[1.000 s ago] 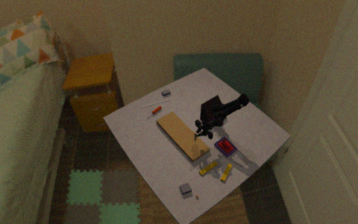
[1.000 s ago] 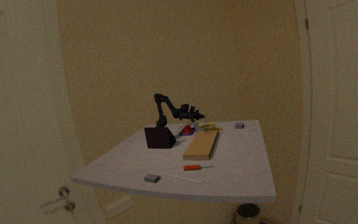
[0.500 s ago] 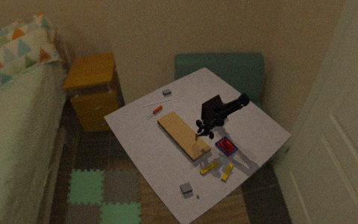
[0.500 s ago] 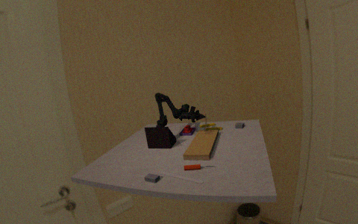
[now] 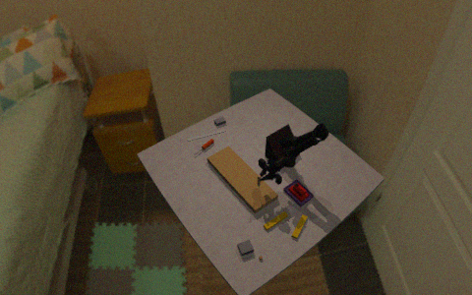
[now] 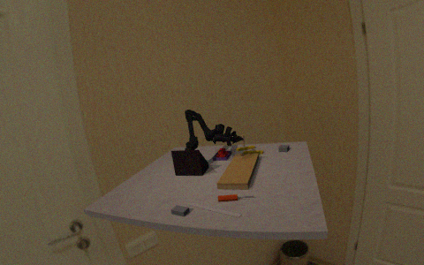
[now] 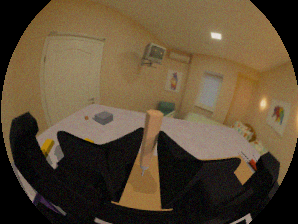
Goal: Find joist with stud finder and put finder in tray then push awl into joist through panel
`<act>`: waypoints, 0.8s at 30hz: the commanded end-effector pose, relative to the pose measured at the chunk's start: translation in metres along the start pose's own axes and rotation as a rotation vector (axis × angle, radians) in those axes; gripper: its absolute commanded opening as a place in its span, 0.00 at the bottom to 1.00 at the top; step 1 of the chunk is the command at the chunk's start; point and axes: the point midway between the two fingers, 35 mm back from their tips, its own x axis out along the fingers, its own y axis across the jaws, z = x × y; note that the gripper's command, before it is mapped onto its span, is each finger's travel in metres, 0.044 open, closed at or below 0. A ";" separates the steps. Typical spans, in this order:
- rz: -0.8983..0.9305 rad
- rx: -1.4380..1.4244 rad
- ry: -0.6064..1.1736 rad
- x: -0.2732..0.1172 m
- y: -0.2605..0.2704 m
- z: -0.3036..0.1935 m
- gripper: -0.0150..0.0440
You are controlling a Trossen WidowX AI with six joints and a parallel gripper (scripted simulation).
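The awl has a light wooden handle and a thin metal tip. My gripper is shut on its handle and holds it roughly upright, tip down. The tip is above the wooden floor panel, toward the panel's end nearer the tray. The red stud finder lies in the purple tray, beside the panel. The joist is hidden, and no hole can be made out on the panel.
Two yellow pieces lie past the panel's near end. A grey block is beyond them. An orange screwdriver, a white rod and another grey block lie off the other end. A dark box stands by the arm.
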 end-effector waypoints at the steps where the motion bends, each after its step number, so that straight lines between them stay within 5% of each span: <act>1: -0.006 0.005 -0.007 0.000 -0.001 -0.001 0.25; 24: -0.006 0.006 -0.007 0.001 -0.001 -0.012 0.25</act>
